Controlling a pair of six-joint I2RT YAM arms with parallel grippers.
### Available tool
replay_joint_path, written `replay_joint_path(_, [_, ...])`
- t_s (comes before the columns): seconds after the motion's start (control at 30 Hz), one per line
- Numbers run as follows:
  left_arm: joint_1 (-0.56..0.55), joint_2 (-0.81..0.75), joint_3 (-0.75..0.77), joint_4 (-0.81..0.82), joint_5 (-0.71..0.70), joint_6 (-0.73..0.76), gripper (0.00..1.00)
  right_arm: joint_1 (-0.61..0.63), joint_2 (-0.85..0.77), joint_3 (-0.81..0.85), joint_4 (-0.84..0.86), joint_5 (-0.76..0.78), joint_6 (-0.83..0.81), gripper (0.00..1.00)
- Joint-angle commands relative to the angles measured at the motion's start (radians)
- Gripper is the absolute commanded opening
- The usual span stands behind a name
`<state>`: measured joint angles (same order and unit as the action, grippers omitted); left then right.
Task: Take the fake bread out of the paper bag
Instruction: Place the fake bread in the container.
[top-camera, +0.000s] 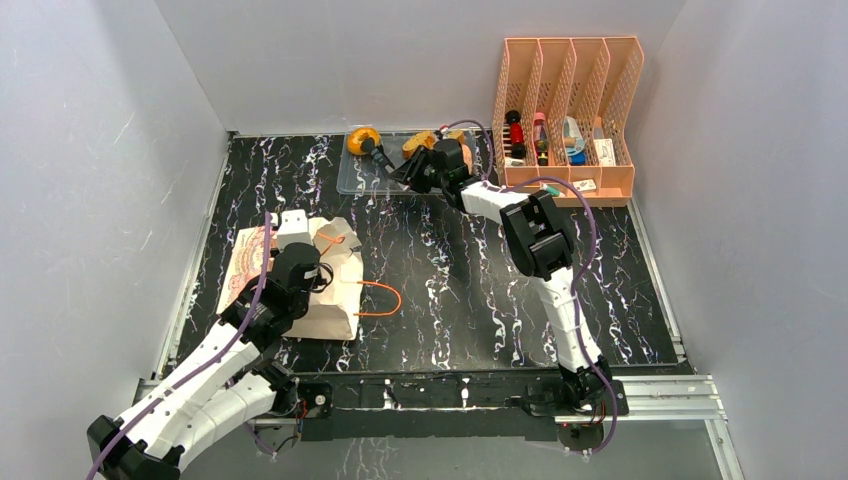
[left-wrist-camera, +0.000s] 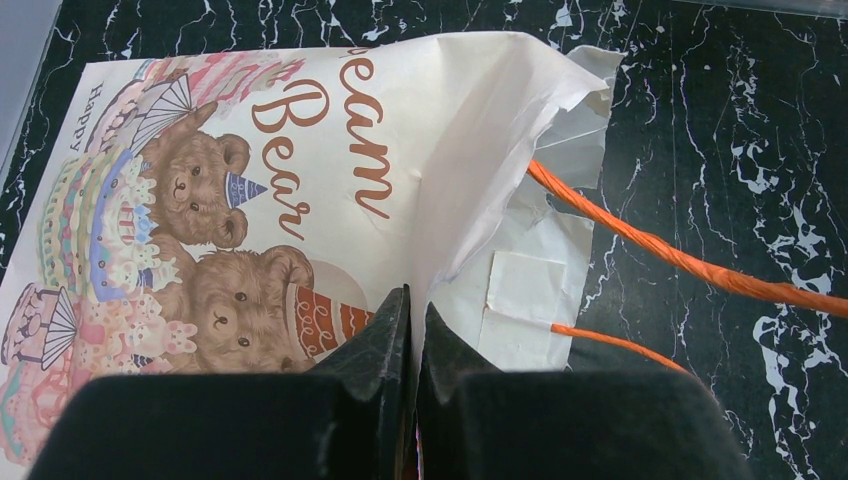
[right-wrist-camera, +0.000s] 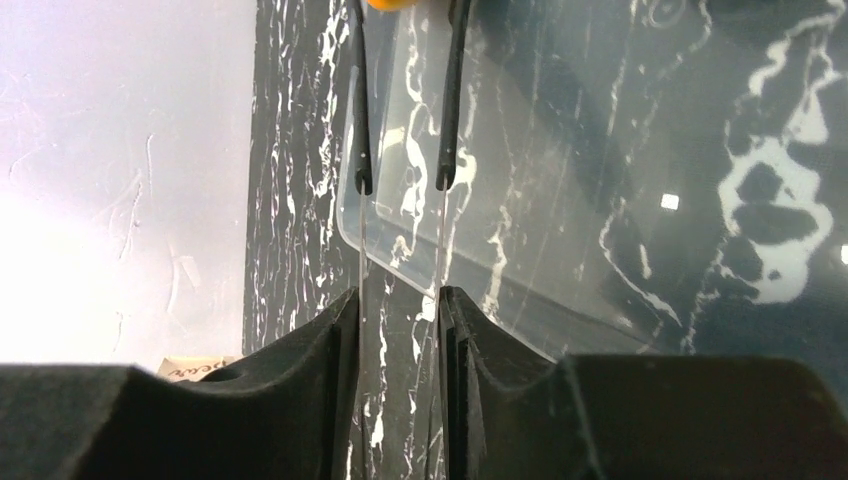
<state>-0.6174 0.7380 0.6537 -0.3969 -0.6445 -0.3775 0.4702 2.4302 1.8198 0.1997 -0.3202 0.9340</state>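
**Left claw pinches the bag, right claw narrow at the tray**

Nearest to the arm bases, on the left of the black marbled table (top-camera: 450, 280), lies the paper bag (left-wrist-camera: 330, 130). It is flat on its side, with the printed face with bears turned up. The left gripper (left-wrist-camera: 412, 300) is closed tight. A raised fold of the bag paper runs straight into the line between its two fingers, so it pinches the bag at the open end. The orange cord handles (left-wrist-camera: 680, 255) come out from this end and lie on the table to the right. What is inside the bag cannot be seen.

The middle of the table carries only the stretched right arm.

At the far side, the right gripper (top-camera: 385, 160) is over the clear tray (top-camera: 365, 182). Its fingers stand a small gap apart, and in the wrist view the two thin metal arms of black-tipped tongs show between them. A ring doughnut (top-camera: 362, 139) lies in the far left corner of the tray, just beyond the fingertips. If they touch it, I cannot tell. More golden-brown bread pieces (top-camera: 420, 142) lie in the tray beside the gripper, partly hidden by it.

To the right of the tray stands an orange rack (top-camera: 570, 60) with four compartments that hold small items.
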Motion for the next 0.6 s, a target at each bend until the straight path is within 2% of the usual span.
replay_joint_path(0.0, [-0.001, -0.010, -0.002, 0.021, 0.004, 0.006, 0.00, -0.010, -0.034, -0.039, 0.115, -0.026, 0.034, 0.30])
replay_joint_path(0.33, [-0.001, -0.009, -0.003, 0.022, 0.011, 0.005, 0.00, -0.020, -0.129, -0.178, 0.177, -0.023, 0.032, 0.31])
replay_joint_path(0.57, [-0.001, -0.006, -0.001, 0.020, 0.012, 0.006, 0.00, -0.024, -0.214, -0.291, 0.241, -0.042, 0.025, 0.25])
